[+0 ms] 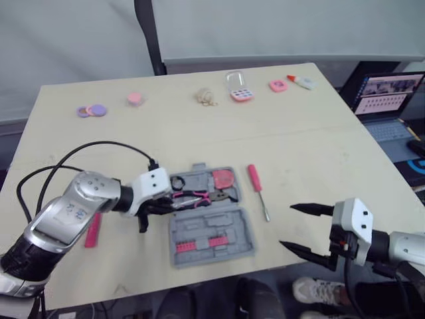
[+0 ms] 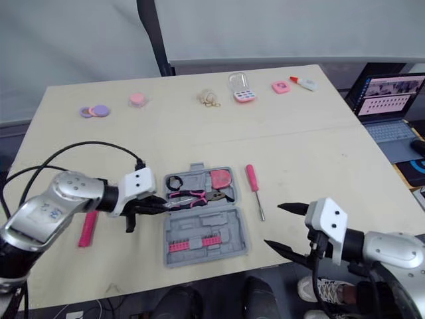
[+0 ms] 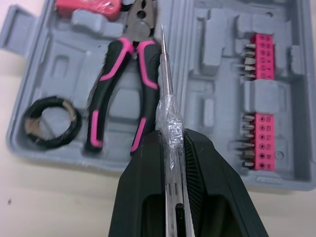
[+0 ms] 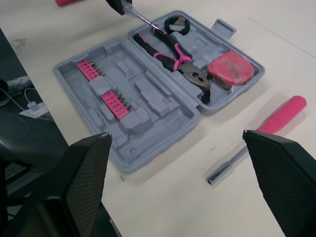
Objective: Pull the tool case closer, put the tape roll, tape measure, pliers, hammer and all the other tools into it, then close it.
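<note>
Currently the tool case [image 1: 232, 226] lies open and flat on the table [image 1: 299, 146], near its front edge, between the two arms. The far half holds a black tape roll [image 3: 29, 121] at the left end, pliers [image 3: 109, 81] with pink and black handles in the middle, and a red tape measure [image 1: 224, 178] at the right end. The near half holds two pink racks of bits [image 3: 259, 54].

The left gripper [image 3: 173, 138] sits at the left side of the case, its jaws clamped on the clear handle of a thin screwdriver [image 3: 167, 79]. The shaft points into the case, and its tip lies over the handles of the pliers. Whether the tip touches them cannot be told.

The right gripper [image 1: 287, 226] hovers over the near right part of the table, well apart from the case, with its jaws spread wide and nothing between them.

A pink-handled driver [image 1: 254, 176] lies on the table just beside the right side of the case, handle away from the robot. A pink tool [image 1: 93, 232] lies on the table under the left arm; its type cannot be told.
</note>
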You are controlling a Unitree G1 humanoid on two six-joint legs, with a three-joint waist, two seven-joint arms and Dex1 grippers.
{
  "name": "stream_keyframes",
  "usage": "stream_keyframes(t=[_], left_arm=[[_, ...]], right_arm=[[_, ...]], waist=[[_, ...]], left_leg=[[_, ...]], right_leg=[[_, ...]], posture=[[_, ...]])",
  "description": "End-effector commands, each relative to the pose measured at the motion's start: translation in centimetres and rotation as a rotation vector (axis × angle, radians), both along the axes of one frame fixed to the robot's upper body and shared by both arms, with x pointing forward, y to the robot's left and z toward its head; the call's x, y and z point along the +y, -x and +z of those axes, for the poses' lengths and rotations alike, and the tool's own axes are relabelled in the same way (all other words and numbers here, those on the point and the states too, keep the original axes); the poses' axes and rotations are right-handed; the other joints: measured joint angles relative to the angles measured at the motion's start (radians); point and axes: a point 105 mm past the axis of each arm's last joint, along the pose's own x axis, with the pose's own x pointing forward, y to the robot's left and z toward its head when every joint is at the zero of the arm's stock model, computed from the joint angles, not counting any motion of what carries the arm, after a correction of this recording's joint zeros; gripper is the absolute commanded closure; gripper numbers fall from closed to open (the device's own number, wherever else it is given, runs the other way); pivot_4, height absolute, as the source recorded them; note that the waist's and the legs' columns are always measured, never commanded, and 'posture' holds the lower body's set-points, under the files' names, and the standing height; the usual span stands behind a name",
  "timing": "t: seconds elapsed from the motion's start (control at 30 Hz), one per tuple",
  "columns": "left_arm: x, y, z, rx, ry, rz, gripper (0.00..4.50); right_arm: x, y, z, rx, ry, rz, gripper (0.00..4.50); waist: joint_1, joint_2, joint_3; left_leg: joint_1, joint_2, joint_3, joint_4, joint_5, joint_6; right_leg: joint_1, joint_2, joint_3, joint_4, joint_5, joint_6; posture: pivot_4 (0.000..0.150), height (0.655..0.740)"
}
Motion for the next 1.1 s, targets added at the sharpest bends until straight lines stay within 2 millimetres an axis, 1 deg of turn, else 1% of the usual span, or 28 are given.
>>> stream_keyframes(t=[0.03, 0.23, 0.47, 0.63, 0.77, 0.93, 1.1], left_arm=[[-1.6, 0.7, 0.5, 0.008, -0.021, -0.07, 4.44], [-2.7, 0.8, 0.3, 0.01, -0.122, -0.111, 4.44], [-4.6, 0.4, 0.0, 0.006, -0.137, -0.13, 4.44], [-4.8, 0.0, -0.3, 0.003, -0.155, -0.093, 4.44], [-5.5, -0.6, -0.4, -0.014, -0.159, -0.074, 4.44], [-6.2, -0.3, -0.7, 0.008, -0.164, -0.092, 4.44], [-6.5, -0.1, -1.2, 0.024, -0.184, -0.108, 4.44]], right_arm=[[0.1, 0.2, 0.4, -0.03, 0.017, 0.027, 0.0], [-0.3, 0.6, -0.2, -0.019, 0.035, 0.035, 0.0], [-0.3, 0.6, -0.4, -0.023, 0.049, 0.039, 0.0], [-0.2, 0.8, -0.5, -0.022, 0.053, 0.038, 0.0], [-0.3, 0.9, -0.5, -0.028, 0.055, 0.024, 0.0], [-0.3, 1.1, -0.5, -0.03, 0.058, 0.016, 0.0], [-0.3, 1.3, -0.6, -0.026, 0.063, 0.018, 0.0]], waist=[[-0.002, 0.0, 0.0], [-0.001, -0.001, 0.0], [0.0, -0.001, 0.001], [0.0, -0.001, 0.001], [0.004, -0.001, 0.001], [0.003, -0.001, 0.001], [0.002, -0.001, 0.001]], left_leg=[[0.0, 0.0, 0.001, 0.0, 0.0, 0.0], [0.001, 0.001, 0.001, 0.0, 0.0, 0.0], [0.0, 0.001, 0.001, 0.002, 0.0, 0.001], [0.0, 0.001, 0.001, 0.002, 0.001, 0.001], [0.0, 0.001, 0.001, 0.003, 0.001, 0.001], [0.0, 0.0, 0.001, 0.004, 0.001, 0.001], [0.0, 0.001, 0.001, 0.004, 0.001, 0.001]], right_leg=[[0.0, 0.0, 0.0, 0.0, 0.0, 0.0], [0.0, 0.001, 0.001, 0.0, 0.0, 0.0], [0.0, 0.001, 0.002, 0.001, 0.001, 0.001], [0.0, 0.001, 0.002, 0.001, 0.001, 0.001], [0.0, 0.001, 0.002, 0.002, 0.001, 0.001], [0.0, 0.001, 0.002, 0.002, 0.001, 0.001], [0.0, 0.001, 0.002, 0.002, 0.001, 0.001]], posture=[[0.15, 0.7287], [0.15, 0.7287], [0.15, 0.7287], [0.15, 0.7287], [0.15, 0.7287], [0.15, 0.7287], [0.15, 0.7287]])
